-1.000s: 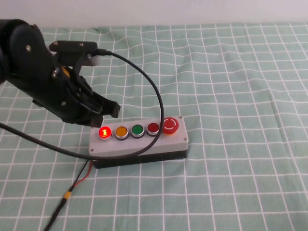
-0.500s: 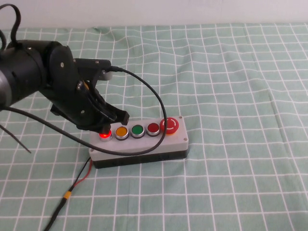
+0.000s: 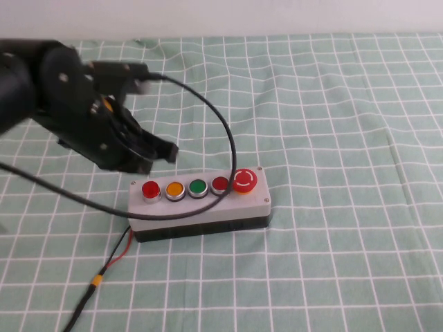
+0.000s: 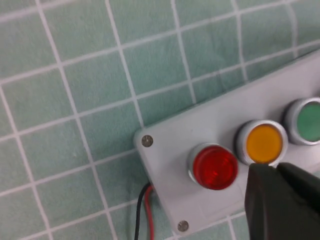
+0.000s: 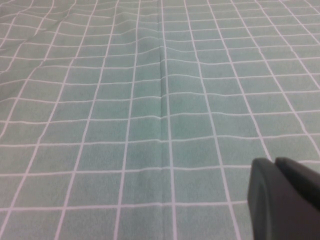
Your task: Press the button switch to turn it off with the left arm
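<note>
The button switch (image 3: 149,190) is the small round red button with a silver rim at the left end of the grey box (image 3: 201,208). It is unlit. It shows in the left wrist view (image 4: 214,166) next to the orange button (image 4: 264,143). My left gripper (image 3: 160,153) is shut and hovers just behind and above the box's left end, apart from the button. In the left wrist view its shut tips (image 4: 274,170) sit beside the red button. My right gripper (image 5: 276,165) is shut and empty over bare cloth; it does not show in the high view.
The box also carries a green button (image 3: 198,187), a darker red button (image 3: 220,184) and a large red mushroom button (image 3: 245,180). A thick black cable (image 3: 221,131) arcs over the box. Red and black wires (image 3: 114,259) trail toward the front. A green checked cloth (image 3: 346,138) covers the table.
The left gripper came down onto the red button, then lifted up and back off it. The button's light, on one second ago, is now off.
</note>
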Robot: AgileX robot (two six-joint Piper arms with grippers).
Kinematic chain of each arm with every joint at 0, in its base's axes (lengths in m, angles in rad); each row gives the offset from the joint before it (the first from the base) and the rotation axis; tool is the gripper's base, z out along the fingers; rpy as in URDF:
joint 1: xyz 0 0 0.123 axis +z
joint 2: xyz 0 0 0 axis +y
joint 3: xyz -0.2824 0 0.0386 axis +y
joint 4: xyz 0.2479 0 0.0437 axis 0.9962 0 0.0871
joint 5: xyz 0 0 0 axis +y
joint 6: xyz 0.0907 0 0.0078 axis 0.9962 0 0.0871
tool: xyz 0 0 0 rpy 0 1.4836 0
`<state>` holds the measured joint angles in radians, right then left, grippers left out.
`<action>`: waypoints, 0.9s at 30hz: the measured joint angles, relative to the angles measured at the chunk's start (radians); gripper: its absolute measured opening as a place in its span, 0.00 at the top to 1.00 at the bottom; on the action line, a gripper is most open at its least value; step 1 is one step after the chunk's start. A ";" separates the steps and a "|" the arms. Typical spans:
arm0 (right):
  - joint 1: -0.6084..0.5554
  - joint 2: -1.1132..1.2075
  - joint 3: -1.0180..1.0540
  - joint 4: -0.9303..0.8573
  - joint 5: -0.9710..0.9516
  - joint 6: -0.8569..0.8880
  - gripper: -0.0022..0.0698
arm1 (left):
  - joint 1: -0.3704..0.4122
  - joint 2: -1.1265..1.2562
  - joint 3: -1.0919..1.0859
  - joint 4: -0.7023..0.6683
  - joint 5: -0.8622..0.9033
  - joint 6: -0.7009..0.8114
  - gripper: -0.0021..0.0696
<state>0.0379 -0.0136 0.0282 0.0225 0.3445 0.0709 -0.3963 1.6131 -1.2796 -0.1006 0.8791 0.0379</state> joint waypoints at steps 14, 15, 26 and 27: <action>0.000 0.000 0.000 0.000 0.000 0.000 0.99 | 0.000 -0.693 0.096 0.125 0.101 -0.152 0.97; 0.000 0.000 0.000 0.000 0.000 0.000 0.99 | 0.000 -0.754 0.129 0.135 0.101 -0.172 0.97; 0.000 0.000 0.000 0.000 0.000 0.000 0.99 | 0.000 -1.423 0.465 0.169 0.030 -0.320 0.97; 0.000 0.000 0.000 0.000 0.000 0.000 0.99 | 0.000 -1.465 0.483 0.181 0.039 -0.350 0.97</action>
<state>0.0379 -0.0136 0.0282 0.0225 0.3445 0.0709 -0.3963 0.1483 -0.7968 0.0807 0.9182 -0.3126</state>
